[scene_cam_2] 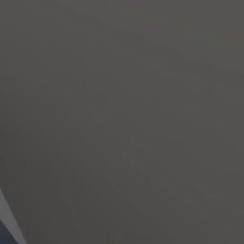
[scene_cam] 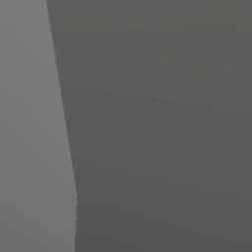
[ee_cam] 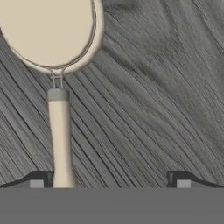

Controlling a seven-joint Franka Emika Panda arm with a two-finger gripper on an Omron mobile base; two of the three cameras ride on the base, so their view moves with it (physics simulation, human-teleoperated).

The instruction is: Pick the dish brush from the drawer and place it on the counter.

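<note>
Down on the drawer's grey wood floor [ee_cam: 157, 87] lay the dish brush [ee_cam: 59, 131], its handle just beside one fingertip [ee_cam: 39, 179]; the jaws stood wide open, apparently lined up for a grasp.

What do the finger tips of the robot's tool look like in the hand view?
The tool shows two small dark finger tips, one on each side. Each is a low, blocky black shape with a sloping outer edge, and each carries a small light grey square pad on its face. No cables or markings can be seen on them.
</note>
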